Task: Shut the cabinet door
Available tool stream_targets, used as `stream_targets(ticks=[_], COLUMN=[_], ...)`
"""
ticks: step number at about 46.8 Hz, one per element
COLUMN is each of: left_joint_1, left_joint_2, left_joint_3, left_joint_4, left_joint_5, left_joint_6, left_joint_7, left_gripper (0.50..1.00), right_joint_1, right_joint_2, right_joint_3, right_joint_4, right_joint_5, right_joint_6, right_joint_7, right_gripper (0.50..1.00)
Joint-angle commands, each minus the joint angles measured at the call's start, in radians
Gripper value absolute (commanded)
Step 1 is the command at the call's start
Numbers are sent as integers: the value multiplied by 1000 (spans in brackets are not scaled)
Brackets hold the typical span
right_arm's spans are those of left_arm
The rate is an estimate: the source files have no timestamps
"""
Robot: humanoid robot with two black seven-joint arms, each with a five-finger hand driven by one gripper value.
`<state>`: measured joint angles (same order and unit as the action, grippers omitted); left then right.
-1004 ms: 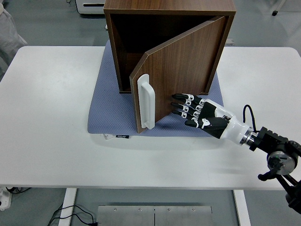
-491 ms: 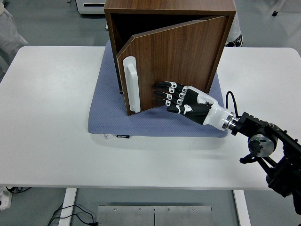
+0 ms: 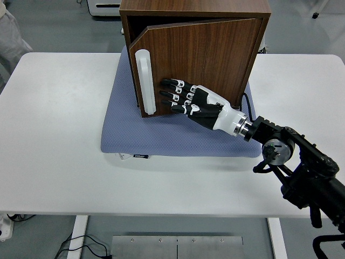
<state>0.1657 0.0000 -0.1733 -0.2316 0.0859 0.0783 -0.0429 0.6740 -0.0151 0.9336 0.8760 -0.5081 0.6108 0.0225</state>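
A dark wooden cabinet (image 3: 194, 11) stands on a blue mat (image 3: 126, 127) at the back middle of the table. Its door (image 3: 205, 59), hinged on the right, is nearly shut, with a narrow gap left along the top and left edge. A white vertical handle (image 3: 145, 81) sits near the door's left edge. My right hand (image 3: 186, 100) reaches in from the right with its fingers (image 3: 171, 90) stretched out flat against the lower part of the door, just right of the handle, holding nothing. The left arm does not show.
The white table (image 3: 59, 156) spreads wide around the mat. My right forearm and its black wrist joint (image 3: 277, 148) cross the table's right side. A white device (image 3: 102, 6) stands on the floor behind the table.
The door has swung from half open to nearly shut. My right hand has moved left and away from me with it, its fingers staying pressed on the door's face.
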Motion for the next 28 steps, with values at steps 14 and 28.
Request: stream_targets(ticks=[14,28], left_joint_1=[0,0], left_joint_2=[0,0], left_joint_3=[0,0], left_joint_4=[0,0], left_joint_5=[0,0], left_joint_6=[0,0], left_joint_7=[0,0], left_gripper=[1000,1000], right_joint_1=[61,88], right_joint_2=[15,15], right_joint_3=[8,56], right_joint_4=[-86,-144], right_joint_5=[43,65], right_joint_6=[0,0], right_joint_7=[2,11], right_gripper=[1000,1000])
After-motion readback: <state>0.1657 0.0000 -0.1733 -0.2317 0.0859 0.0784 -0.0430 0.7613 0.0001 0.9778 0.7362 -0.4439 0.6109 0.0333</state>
